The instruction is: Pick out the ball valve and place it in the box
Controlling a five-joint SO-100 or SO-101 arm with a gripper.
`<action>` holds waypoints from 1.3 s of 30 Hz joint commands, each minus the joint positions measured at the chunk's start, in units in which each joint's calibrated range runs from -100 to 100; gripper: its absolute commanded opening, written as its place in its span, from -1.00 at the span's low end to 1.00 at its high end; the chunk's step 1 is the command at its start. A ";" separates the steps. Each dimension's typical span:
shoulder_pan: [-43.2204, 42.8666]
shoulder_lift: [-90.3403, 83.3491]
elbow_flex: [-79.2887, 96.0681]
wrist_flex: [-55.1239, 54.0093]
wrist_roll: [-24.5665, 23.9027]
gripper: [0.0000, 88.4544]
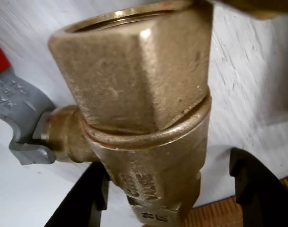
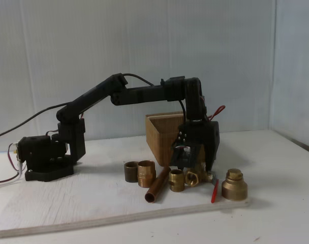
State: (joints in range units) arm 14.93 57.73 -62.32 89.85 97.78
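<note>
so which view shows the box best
The fixed view: the box stands whole behind the gripper, its ribbed wall and paler rim plain. The wrist view catches just a brown ribbed corner at the bottom edge, below the valve.

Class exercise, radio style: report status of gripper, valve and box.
Gripper open, straddling ball valve. Valve on board, not lifted. Box behind. Brass fitting close beside.
</note>
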 commanded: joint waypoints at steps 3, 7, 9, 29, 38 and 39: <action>0.42 -0.88 -0.67 -0.44 0.36 -0.43; 0.42 -0.71 -0.67 -0.44 0.51 -0.43; 0.42 -0.71 -0.67 -0.44 0.57 -0.43; 0.49 -0.63 -0.49 0.16 -0.63 -0.92; -0.02 -3.34 -7.26 9.72 -1.45 -0.92; -0.02 -3.77 -7.44 9.46 -1.56 -0.92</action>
State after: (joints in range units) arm 14.93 57.90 -66.32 96.39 96.80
